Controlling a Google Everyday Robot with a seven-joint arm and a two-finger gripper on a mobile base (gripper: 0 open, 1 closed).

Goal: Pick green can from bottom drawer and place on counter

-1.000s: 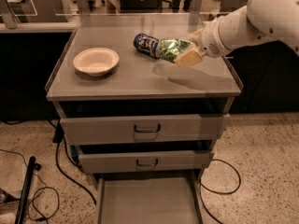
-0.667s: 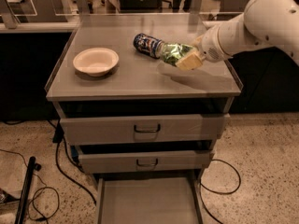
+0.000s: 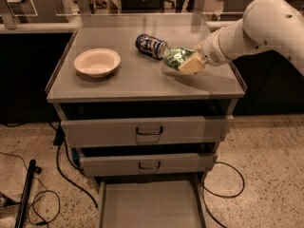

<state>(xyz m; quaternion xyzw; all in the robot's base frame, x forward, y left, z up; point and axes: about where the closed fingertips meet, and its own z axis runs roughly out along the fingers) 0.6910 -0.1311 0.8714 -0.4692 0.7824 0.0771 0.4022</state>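
The green can (image 3: 174,57) is tilted on its side just above the counter (image 3: 142,82), at its right middle. My gripper (image 3: 186,63) comes in from the right on the white arm and is shut on the green can. The can's lower end is close to the counter surface; I cannot tell if it touches. The bottom drawer (image 3: 149,205) is pulled open at the bottom of the view, its flat grey floor bare.
A blue, white and red can (image 3: 150,46) lies on its side just left of the green can. A white bowl (image 3: 97,62) stands at the counter's left. Two upper drawers (image 3: 148,130) with dark handles are slightly open. Cables (image 3: 57,194) lie on the floor at left.
My gripper with the green can has moved slightly lower and to the left, closer to the counter surface. Nothing else has moved.
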